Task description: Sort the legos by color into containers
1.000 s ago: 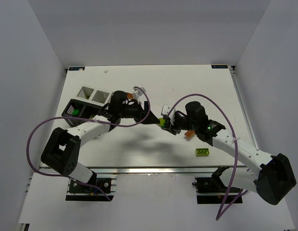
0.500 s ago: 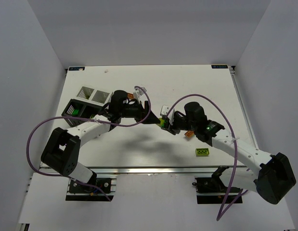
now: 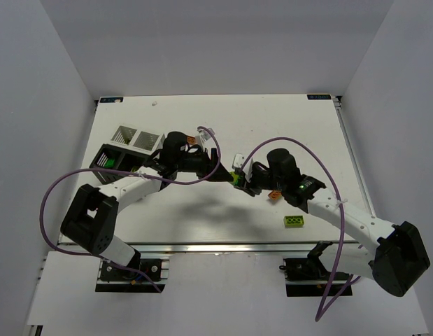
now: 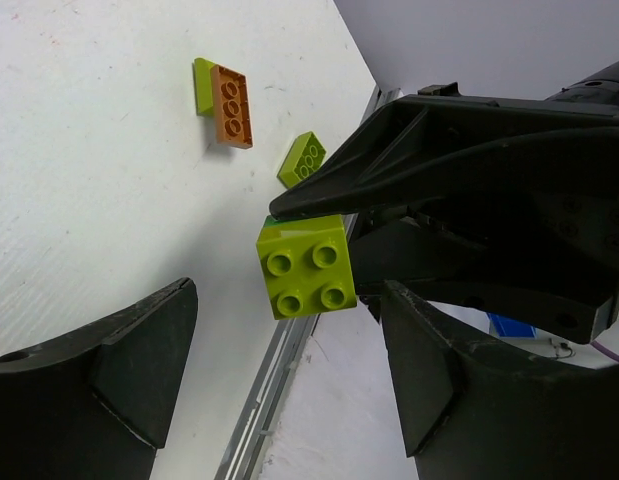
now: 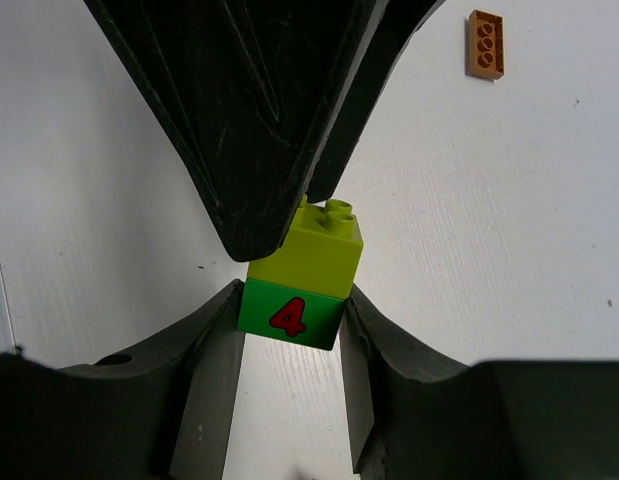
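Note:
My right gripper (image 5: 292, 325) is shut on a dark green lego (image 5: 292, 315) marked with a red 4. A lime lego (image 5: 307, 250) is stacked on top of it, and the pair (image 3: 235, 177) is held above the table. My left gripper (image 4: 289, 375) is open and faces the lime lego (image 4: 304, 265) studs-on. Its fingers (image 5: 239, 120) stand to either side of that lego. In the top view my left gripper (image 3: 222, 170) meets my right gripper (image 3: 243, 180) mid-table. The white container (image 3: 136, 138) and the black container (image 3: 110, 164) stand at the left.
A lime brick (image 3: 294, 222) lies near the front right and an orange brick (image 3: 275, 194) sits beside the right arm. The left wrist view shows an orange brick on a lime one (image 4: 232, 105) and another lime brick (image 4: 304, 160). One more orange brick (image 5: 486, 43) lies on the table.
The left gripper's jaws have narrowed somewhat around the lime lego. The right gripper has stayed in place, still holding the stack.

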{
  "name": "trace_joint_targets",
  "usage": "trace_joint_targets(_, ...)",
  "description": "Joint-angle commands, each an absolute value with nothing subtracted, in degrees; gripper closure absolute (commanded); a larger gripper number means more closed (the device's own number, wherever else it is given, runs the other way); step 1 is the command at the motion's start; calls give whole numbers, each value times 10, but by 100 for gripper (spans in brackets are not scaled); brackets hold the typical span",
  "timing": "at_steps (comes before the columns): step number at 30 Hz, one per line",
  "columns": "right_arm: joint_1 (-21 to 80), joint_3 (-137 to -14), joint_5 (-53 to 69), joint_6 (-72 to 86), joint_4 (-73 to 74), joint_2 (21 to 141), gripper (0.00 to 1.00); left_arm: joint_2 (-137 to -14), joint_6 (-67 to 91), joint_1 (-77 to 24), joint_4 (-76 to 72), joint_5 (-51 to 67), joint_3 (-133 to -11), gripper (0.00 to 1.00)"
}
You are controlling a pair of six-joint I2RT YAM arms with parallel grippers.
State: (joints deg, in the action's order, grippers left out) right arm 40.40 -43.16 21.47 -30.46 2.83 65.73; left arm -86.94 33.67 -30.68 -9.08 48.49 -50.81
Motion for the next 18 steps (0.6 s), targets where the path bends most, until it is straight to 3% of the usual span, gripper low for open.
trace_joint_targets(1, 410, -427, 215, -308, 6, 655, 100, -874, 331, -313, -88, 499, -531, 17)
trace_joint_targets(18, 415, -429, 212, -308, 6, 664, 100, -885, 328, -321, -80, 511, -539, 32)
